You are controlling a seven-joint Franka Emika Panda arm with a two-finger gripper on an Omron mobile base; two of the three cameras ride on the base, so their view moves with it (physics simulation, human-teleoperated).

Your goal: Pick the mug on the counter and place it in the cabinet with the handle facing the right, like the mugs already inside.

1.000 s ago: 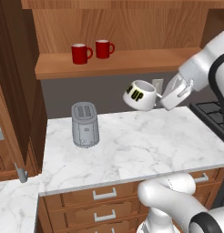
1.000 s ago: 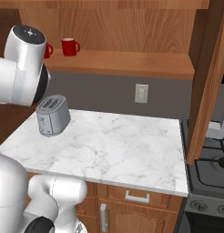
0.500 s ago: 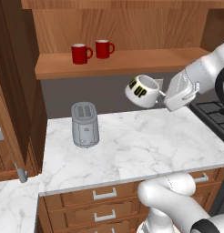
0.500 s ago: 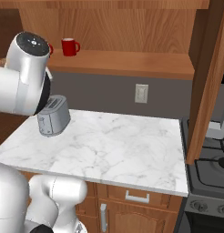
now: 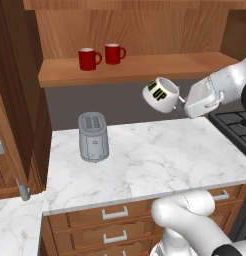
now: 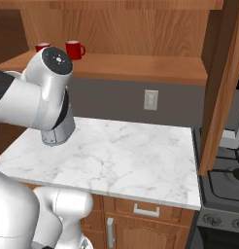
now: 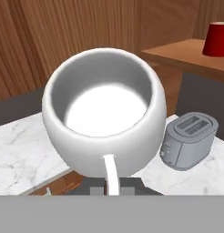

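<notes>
Above the table: the mug [image 5: 161, 94] hangs in the air, tilted, just below the front edge of the cabinet [image 5: 140, 67] shelf.
Pincer: the pincer [image 5: 183, 99] is clamped on the mug at its handle [image 7: 110, 174] side.
Table: the table [image 5: 155, 160] carries a grey toaster [image 5: 93, 136].
Shelf: two red mugs [image 5: 100, 56] stand side by side at its left.

Two base views from behind the arm, left and right, sharing the counter [image 5: 145, 160] and cabinet [image 6: 141, 68], hand view close along the gripper [image 7: 109, 182] into the mug [image 7: 104, 113]
</notes>
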